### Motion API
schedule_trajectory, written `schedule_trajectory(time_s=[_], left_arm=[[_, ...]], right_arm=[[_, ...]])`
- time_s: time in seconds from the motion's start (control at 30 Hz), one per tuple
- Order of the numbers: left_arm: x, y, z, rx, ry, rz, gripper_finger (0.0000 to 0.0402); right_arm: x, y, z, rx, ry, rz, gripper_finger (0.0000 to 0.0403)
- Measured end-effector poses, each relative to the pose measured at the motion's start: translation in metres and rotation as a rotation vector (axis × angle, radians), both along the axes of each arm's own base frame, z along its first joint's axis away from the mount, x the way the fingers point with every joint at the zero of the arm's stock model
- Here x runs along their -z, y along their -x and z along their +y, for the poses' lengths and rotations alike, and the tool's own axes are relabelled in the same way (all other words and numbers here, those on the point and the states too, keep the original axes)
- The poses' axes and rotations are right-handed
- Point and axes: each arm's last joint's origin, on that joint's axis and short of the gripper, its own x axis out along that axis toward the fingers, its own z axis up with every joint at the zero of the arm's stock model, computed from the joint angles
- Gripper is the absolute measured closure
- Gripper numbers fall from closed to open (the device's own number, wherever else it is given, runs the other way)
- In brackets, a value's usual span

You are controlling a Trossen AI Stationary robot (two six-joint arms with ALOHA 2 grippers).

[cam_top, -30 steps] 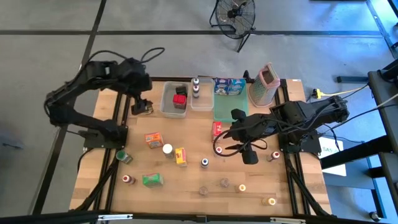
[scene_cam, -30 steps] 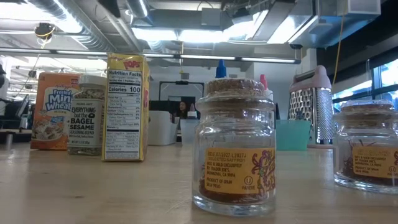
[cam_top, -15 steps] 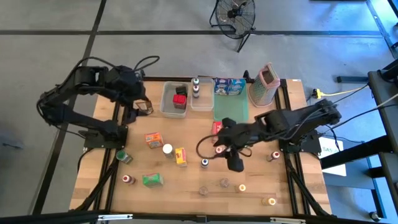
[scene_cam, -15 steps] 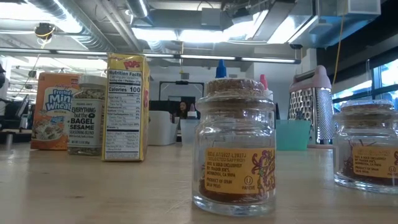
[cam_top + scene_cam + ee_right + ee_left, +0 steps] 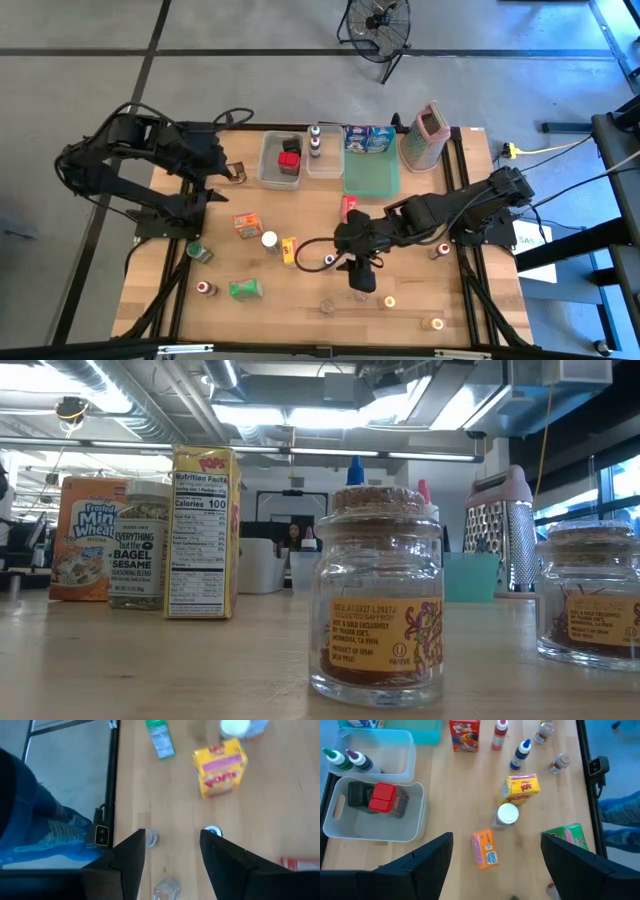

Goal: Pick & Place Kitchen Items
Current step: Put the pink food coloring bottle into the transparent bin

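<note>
Seen from above, a wooden table (image 5: 160, 300) is holding scattered small groceries. At the far left, the left gripper (image 5: 222, 172) is hanging over the table's left side beside a clear tub (image 5: 281, 160), its fingers spread wide and empty. In front of it an orange box (image 5: 246, 224), a white-capped jar (image 5: 269, 241), a yellow box (image 5: 290, 250) and a green box (image 5: 245, 289) are sitting near one another.

Moving right, the right gripper (image 5: 360, 278) is reaching out over the table's front middle, fingers partly apart and holding nothing. A blue-capped bottle (image 5: 328, 262) is standing just beside it, and a small cork-topped jar (image 5: 328, 306) is near the front edge.

This looks like the approach before a pick. Which item is the target is unclear; next the gripper would need to lower around it and close. A green tray (image 5: 372, 175) is lying at the back right.
</note>
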Motion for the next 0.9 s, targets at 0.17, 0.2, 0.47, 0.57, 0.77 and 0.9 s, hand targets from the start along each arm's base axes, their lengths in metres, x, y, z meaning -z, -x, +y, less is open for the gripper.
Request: schedule_trajectory(time_s=[0.17, 0.2, 0.47, 0.57, 0.77, 0.9], left_arm=[[-0.001, 0.002, -0.003, 0.007, -0.008, -0.007, 0.0103], [-0.001, 0.002, -0.003, 0.003, -0.011, -0.007, 0.0103], [-0.001, 0.003, -0.008, 0.010, -0.027, -0.006, 0.0103], [-0.001, 0.003, -0.010, 0.021, -0.027, -0.007, 0.0103], [-0.001, 0.003, -0.012, 0.017, -0.058, -0.008, 0.0103], [-0.001, 0.003, -0.013, 0.016, -0.071, -0.009, 0.0103]], right_arm=[[0.007, 0.008, -0.005, 0.082, -0.008, 0.137, 0.0211], [0.009, 0.011, -0.006, 0.109, -0.008, 0.176, 0.0211], [0.013, 0.018, -0.009, 0.264, -0.029, 0.272, 0.0211], [0.013, 0.018, -0.009, 0.257, -0.049, 0.284, 0.0208], [0.015, 0.019, -0.008, 0.287, -0.078, 0.329, 0.0148], [0.025, 0.020, -0.010, 0.420, -0.043, 0.396, 0.0097]])
